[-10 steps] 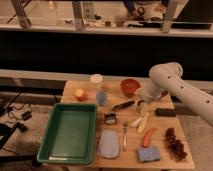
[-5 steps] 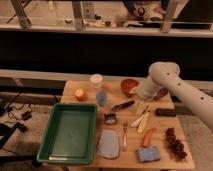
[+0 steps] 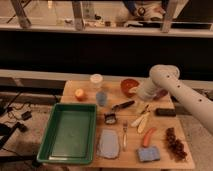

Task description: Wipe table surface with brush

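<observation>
The table surface [image 3: 161, 122] is a light-brown wooden top carrying many items. The brush [image 3: 123, 105] lies near the middle of it, its slim dark handle angled up to the right and its blocky head [image 3: 110, 118] at the lower left. My white arm reaches in from the right, and the gripper [image 3: 144, 103] hangs well above the table, a little to the right of the handle's far end and apart from it. Nothing shows in the gripper.
A green tray [image 3: 70, 131] fills the table's left side. An orange [image 3: 80, 94], white cup [image 3: 96, 80], blue cup [image 3: 101, 97] and red bowl [image 3: 129, 86] stand at the back. A flat black block [image 3: 165, 112], fork [image 3: 124, 136], carrot [image 3: 148, 136], blue sponge [image 3: 148, 154] and grey cloth [image 3: 108, 144] lie in front.
The arm has shifted slightly, and its lower end has come a little leftward toward the brush handle. The items on the table have not moved.
</observation>
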Tool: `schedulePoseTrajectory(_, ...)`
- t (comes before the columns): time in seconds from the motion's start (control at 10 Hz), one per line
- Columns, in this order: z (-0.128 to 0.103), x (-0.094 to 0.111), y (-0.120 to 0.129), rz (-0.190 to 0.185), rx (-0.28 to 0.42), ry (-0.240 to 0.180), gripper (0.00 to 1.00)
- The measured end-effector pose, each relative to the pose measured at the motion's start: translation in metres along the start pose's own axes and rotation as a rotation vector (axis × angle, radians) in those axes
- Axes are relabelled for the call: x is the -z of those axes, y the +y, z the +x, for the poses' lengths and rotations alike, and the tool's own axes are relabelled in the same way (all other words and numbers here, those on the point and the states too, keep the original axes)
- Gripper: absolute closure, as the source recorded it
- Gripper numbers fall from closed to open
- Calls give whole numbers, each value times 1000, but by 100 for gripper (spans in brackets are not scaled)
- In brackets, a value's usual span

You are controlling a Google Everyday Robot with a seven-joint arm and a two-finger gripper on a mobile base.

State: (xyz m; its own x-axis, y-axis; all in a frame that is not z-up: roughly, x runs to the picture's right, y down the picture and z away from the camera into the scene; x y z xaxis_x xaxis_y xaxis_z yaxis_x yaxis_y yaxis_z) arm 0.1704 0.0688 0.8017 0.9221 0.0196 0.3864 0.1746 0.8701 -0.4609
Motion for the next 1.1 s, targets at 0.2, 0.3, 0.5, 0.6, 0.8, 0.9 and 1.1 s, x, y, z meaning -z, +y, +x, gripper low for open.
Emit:
schedulePoseTrajectory(0.2, 1, -12, 1, 5, 29, 13, 20)
schedulePoseTrajectory(0.3, 0, -13, 1, 4, 33, 13, 20)
schedulePoseTrajectory(0.5, 0, -13, 1, 4, 32, 12, 20)
schedulePoseTrajectory(0.6, 0, -13, 1, 4, 31, 12, 20)
schedulePoseTrajectory(0.8, -1, -13, 1, 3, 33, 12, 20)
schedulePoseTrajectory(0.9, -1, -14, 1, 2, 34, 13, 20)
schedulePoseTrajectory(1.1, 2, -23, 2, -34, 5, -11, 20)
